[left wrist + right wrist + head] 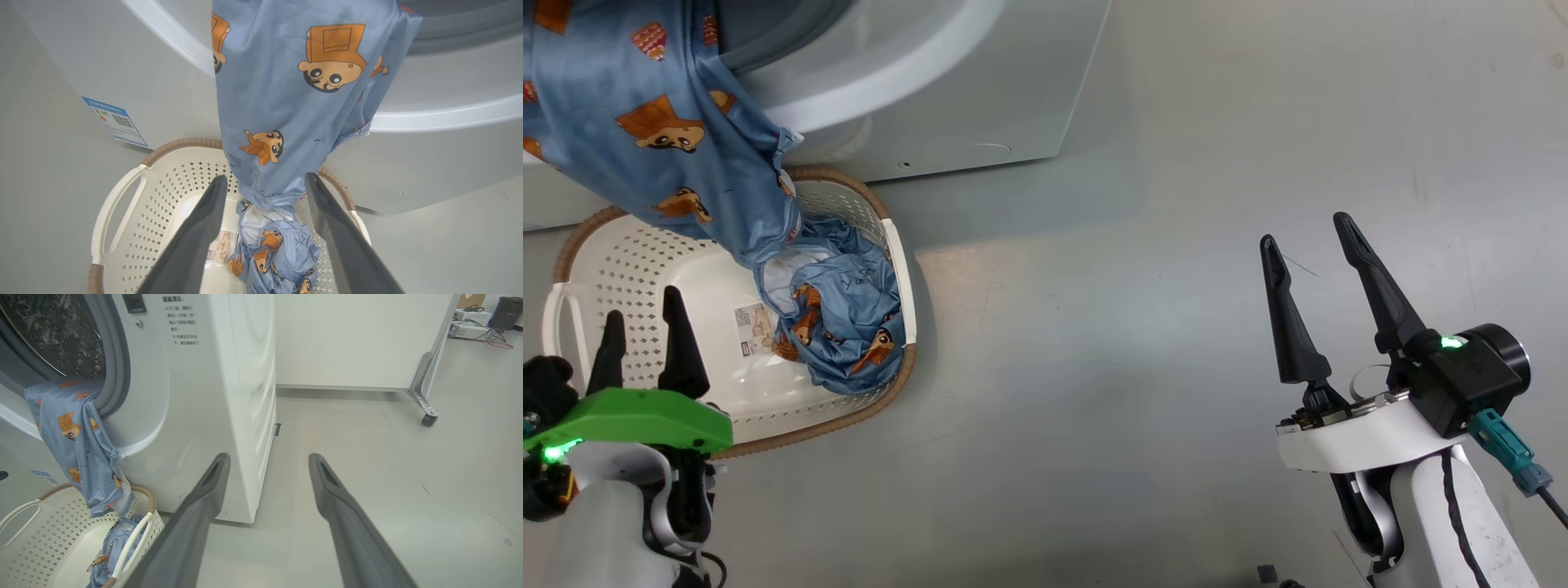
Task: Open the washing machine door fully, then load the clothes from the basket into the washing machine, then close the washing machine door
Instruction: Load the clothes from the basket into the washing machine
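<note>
Above the basket [605, 245] my left claw [643, 304], like my right claw [1304, 229] over the floor [1135, 327], gapes empty, and the blue garment [645, 122] drooping from the drum [61, 335] may, I judge, slide back onto the bunched garment [841, 327] under its own hanging weight.

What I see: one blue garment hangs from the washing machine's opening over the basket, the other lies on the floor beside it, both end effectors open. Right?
Not quite. The head view shows the other garment lying inside the basket, not on the floor. The hanging garment, open left end effector and open right end effector are as stated.
</note>
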